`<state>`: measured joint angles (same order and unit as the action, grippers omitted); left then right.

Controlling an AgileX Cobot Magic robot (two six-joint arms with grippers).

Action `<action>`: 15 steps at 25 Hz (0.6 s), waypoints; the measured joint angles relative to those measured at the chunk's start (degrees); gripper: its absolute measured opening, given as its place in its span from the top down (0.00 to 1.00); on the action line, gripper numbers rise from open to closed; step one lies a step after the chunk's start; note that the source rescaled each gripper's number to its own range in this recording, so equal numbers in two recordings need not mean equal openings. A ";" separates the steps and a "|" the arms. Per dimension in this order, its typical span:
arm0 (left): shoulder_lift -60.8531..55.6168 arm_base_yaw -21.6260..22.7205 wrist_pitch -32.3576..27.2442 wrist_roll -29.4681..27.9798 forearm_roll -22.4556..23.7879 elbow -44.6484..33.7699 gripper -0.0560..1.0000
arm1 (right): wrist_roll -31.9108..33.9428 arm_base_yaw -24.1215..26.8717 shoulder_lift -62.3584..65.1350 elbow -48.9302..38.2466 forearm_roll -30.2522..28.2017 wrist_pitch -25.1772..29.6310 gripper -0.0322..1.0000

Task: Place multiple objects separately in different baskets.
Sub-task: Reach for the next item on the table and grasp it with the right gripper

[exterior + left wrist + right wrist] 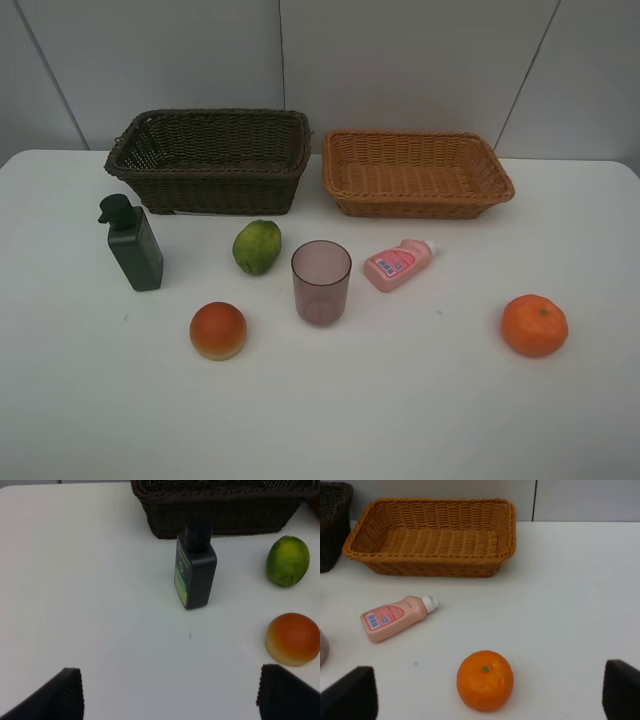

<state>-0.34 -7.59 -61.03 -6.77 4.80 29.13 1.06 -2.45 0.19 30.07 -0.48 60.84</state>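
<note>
I see a white table with 2 woven wicker baskets side by side at the back: a deep dark basket and a shallow tan basket. In front, all on the table and apart, are a boxy upright pump bottle, a translucent cup, a dimpled orange, a smooth bread bun, a green fruit and a pink bottle lying flat. The left gripper and right gripper gape wide, holding nothing.
</note>
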 joint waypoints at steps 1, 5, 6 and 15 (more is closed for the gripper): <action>0.00 0.00 0.00 0.00 0.00 0.00 0.09 | 0.00 0.00 0.00 0.00 0.00 0.00 0.03; 0.00 0.00 0.00 0.00 0.00 0.00 0.09 | 0.00 0.00 -0.53 0.00 0.00 0.00 0.03; 0.00 0.00 0.00 0.00 0.00 0.00 0.09 | 0.00 0.00 -1.70 0.13 0.00 0.00 0.03; 0.00 0.00 0.00 0.00 0.00 0.00 0.09 | 0.00 0.00 -27.94 9.74 0.48 -1.70 0.03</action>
<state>-0.34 -7.59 -61.03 -6.77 4.80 29.13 1.06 -2.45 -27.75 39.81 0.00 59.14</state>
